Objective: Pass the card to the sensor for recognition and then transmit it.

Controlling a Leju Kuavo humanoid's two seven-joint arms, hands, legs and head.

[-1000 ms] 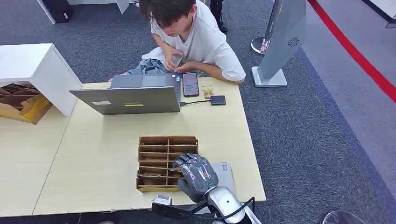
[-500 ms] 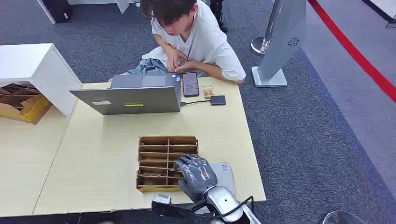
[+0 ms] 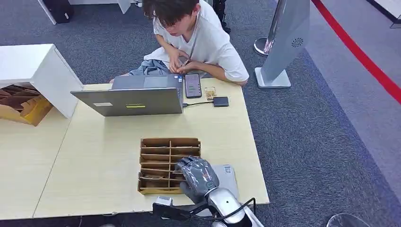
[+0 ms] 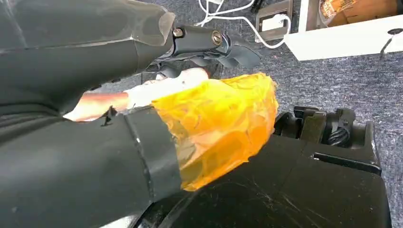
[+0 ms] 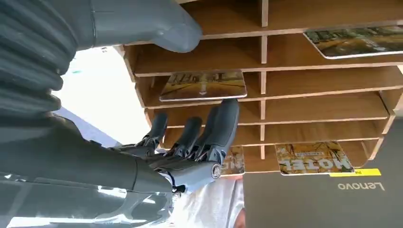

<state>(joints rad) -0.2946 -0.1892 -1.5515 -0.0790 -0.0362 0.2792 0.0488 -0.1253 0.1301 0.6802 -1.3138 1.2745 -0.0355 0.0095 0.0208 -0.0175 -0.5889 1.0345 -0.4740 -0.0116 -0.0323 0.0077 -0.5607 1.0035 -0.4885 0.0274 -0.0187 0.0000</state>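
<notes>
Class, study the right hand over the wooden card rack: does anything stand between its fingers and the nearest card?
Nothing visible does. The right hand reaches over the wooden rack, and one fingertip nearly touches the card lying in an open slot. The slot's thin wooden dividers stand beside that card, not across the approach.

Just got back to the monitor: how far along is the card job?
Nothing looks done yet. The right hand hovers at the wooden tray, its fingers beside a card without gripping it. Left to do: grasp a card, show it to the sensor, hand it over. I cannot tell which item is the sensor.
</notes>
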